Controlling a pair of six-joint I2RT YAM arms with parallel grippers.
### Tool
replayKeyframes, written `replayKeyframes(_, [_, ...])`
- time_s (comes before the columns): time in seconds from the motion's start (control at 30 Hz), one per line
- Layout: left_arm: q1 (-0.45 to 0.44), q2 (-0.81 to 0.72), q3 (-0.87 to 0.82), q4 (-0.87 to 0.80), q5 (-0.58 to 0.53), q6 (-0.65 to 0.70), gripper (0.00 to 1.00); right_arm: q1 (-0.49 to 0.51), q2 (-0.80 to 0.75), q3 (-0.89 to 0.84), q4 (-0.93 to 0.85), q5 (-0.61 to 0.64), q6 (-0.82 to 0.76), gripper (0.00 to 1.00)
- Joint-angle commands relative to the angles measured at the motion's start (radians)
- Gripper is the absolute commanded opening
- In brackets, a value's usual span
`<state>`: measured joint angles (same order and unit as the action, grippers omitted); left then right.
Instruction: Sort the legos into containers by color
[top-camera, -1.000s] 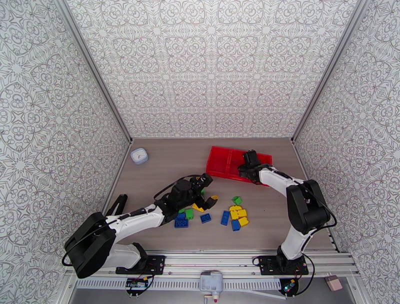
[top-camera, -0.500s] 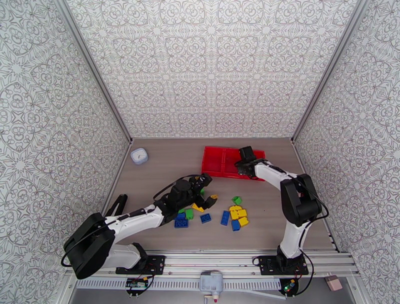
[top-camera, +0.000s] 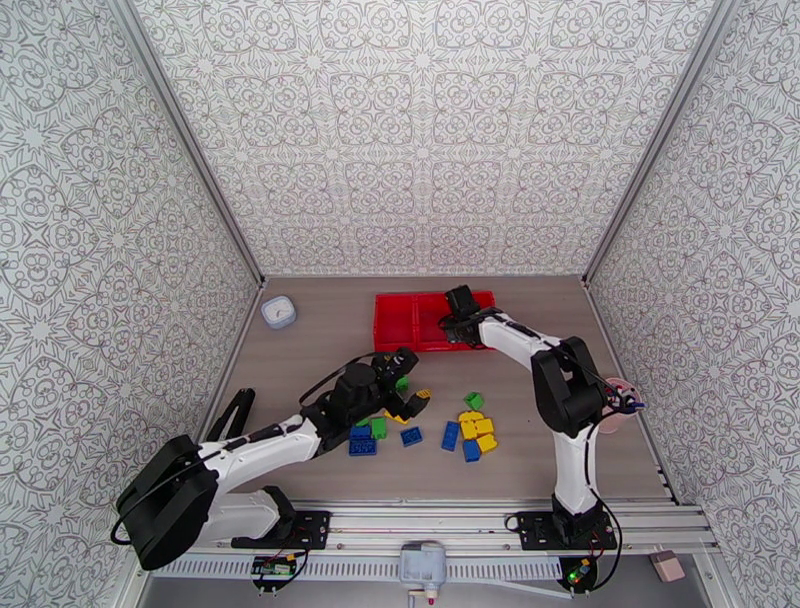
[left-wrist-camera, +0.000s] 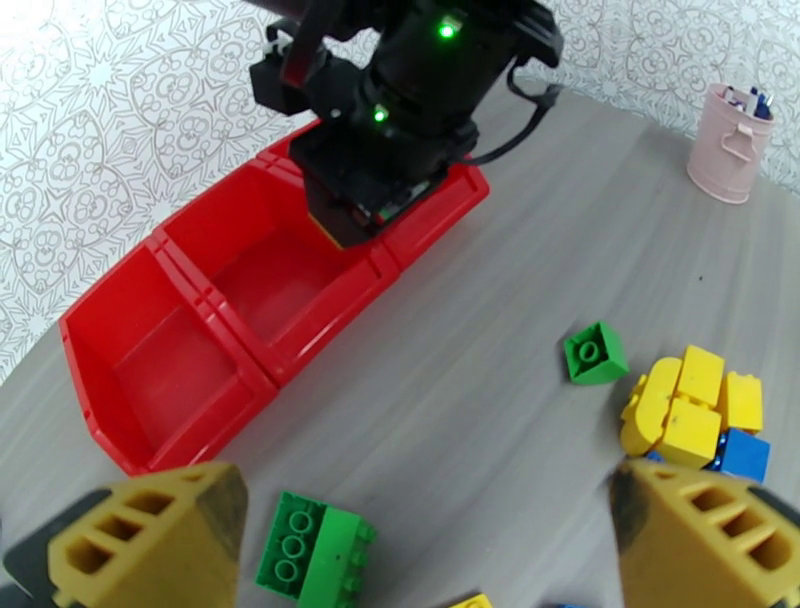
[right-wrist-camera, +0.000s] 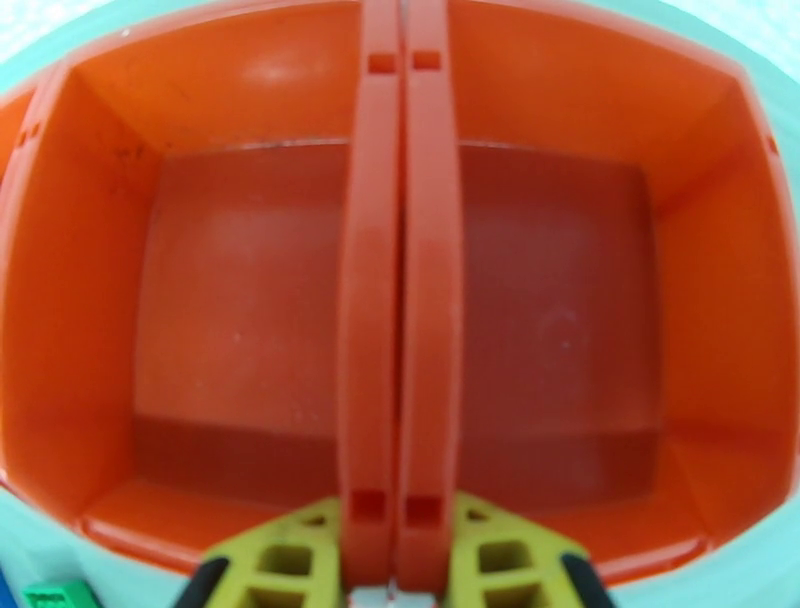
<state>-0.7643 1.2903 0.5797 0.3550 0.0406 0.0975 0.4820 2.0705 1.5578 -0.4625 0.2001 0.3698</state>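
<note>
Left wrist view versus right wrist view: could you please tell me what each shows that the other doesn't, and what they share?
Left wrist: a green brick, yellow bricks and a blue brick lying loose, a pink cup, and the left fingers wide open. Right wrist: a close look at the right fingers clamped on the wall between two bare compartments. Both: the red tray.
</note>
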Motion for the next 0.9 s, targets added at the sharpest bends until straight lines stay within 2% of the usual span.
replayKeyframes(0.0, [-0.004,-0.017,-0.014,-0.005,-0.016,-0.006,1.00,0.004,-0.009,0.020,0.006,-0.031,0.007,0.35])
replayKeyframes(0.03, [-0.004,-0.018,-0.013,-0.006,-0.005,-0.004,1.00,0.003,-0.024,0.002,0.016,-0.040,-0.001,0.40])
replayKeyframes(0.1, [0.004,-0.028,-0.013,-0.013,0.088,0.027,1.00,0.003,-0.075,-0.054,0.048,-0.064,-0.034,0.55])
replayKeyframes(0.17, [0.006,-0.038,-0.011,-0.027,0.159,0.040,1.00,0.003,-0.134,-0.116,0.058,-0.089,-0.089,0.64])
replayKeyframes(0.3, [0.013,-0.065,-0.014,-0.064,0.272,0.066,1.00,0.003,-0.259,-0.233,-0.010,-0.155,-0.234,0.73])
replayKeyframes(0.43, [0.019,-0.093,-0.020,-0.103,0.365,0.099,1.00,0.003,-0.358,-0.299,-0.174,-0.228,-0.385,0.78])
replayKeyframes(0.57, [0.020,-0.097,-0.017,-0.143,0.397,0.108,1.00,0.011,-0.404,-0.308,-0.380,-0.296,-0.546,0.84])
replayKeyframes(0.7, [0.023,-0.097,-0.022,-0.145,0.403,0.111,1.00,0.013,-0.397,-0.282,-0.506,-0.219,-0.576,0.84])
replayKeyframes(0.87, [0.024,-0.082,-0.016,-0.137,0.410,0.111,1.00,0.023,-0.345,-0.246,-0.564,-0.222,-0.581,0.82])
